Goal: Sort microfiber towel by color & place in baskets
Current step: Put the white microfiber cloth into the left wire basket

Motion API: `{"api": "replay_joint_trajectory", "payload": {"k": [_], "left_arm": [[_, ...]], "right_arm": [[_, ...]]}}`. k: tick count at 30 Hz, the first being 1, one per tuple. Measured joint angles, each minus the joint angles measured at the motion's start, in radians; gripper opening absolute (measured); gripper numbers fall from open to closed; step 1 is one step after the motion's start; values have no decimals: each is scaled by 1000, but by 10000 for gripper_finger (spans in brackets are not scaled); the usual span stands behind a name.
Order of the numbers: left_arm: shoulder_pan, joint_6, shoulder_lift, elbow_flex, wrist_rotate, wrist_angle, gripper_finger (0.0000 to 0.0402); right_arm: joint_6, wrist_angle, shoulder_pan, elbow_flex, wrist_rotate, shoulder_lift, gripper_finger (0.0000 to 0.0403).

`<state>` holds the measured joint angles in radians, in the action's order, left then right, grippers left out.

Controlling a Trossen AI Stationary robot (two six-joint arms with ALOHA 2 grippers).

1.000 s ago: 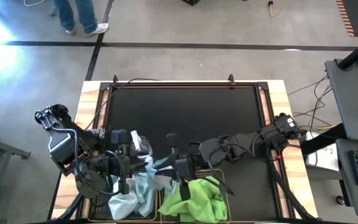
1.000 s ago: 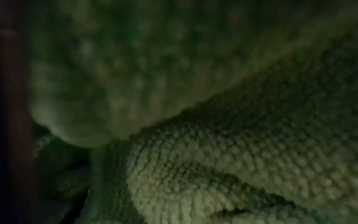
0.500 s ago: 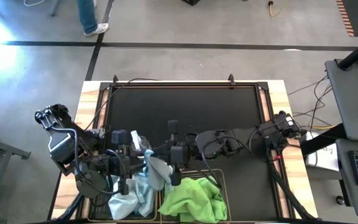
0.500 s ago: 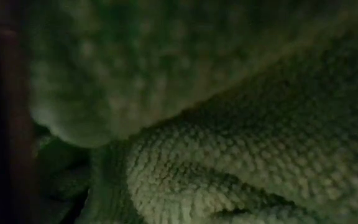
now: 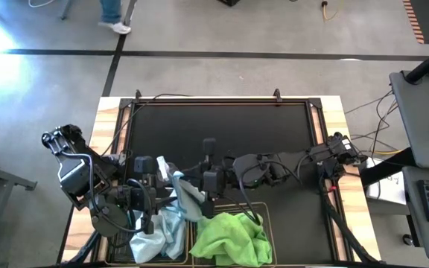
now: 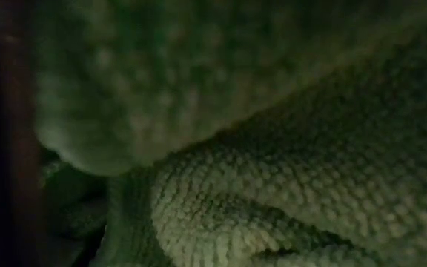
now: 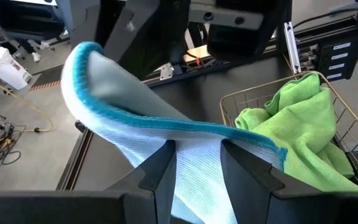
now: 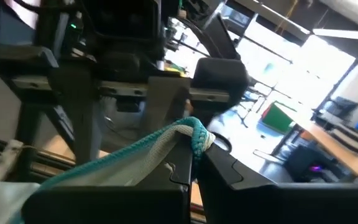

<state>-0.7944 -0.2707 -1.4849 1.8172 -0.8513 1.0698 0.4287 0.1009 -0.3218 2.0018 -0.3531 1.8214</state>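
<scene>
A pale light-blue microfiber towel is strung between my two grippers above the gap between two gold wire baskets at the table's near edge. My left gripper is shut on it at its left end, and my right gripper is shut on it at its right end. More blue towels fill the left basket. Lime-green towels lie heaped in the right basket. A green towel fills the low view. My left gripper pinches the blue towel's ribbed body between its two fingers, just below the teal hem; how many layers I cannot tell. The cloth arches up and over the fingers, clear of the table. My right gripper pinches the towel's teal-hemmed corner between its two fingers, coming roughly level from the table's right. The rest of the cloth trails away from that corner toward my left gripper, lifted clear.
The black mat behind the baskets is bare up to the far edge. The right basket's wire rim sits close beside my left gripper. A person's foot is on the floor beyond the table.
My right gripper has moved from above the green basket toward the table's far edge and a little left, staying shut on the blue towel's corner. That corner came away with it and the cloth now hangs nearer my left gripper.
</scene>
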Motion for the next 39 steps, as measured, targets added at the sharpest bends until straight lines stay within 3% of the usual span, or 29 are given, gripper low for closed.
{"api": "replay_joint_trajectory", "payload": {"k": [4,21,30,39], "left_arm": [[0,0,0,0,0,0,111],[0,0,0,0,-1,1,111],[0,-59,0,0,-1,84,111],[1,-55,0,0,-2,68,111]], "right_arm": [[28,6,0,0,-75,0,9],[27,77,-1,0,-66,-4,9],[-101,208,-27,0,-58,-75,9],[-209,209,-47,0,116,-89,9]]}}
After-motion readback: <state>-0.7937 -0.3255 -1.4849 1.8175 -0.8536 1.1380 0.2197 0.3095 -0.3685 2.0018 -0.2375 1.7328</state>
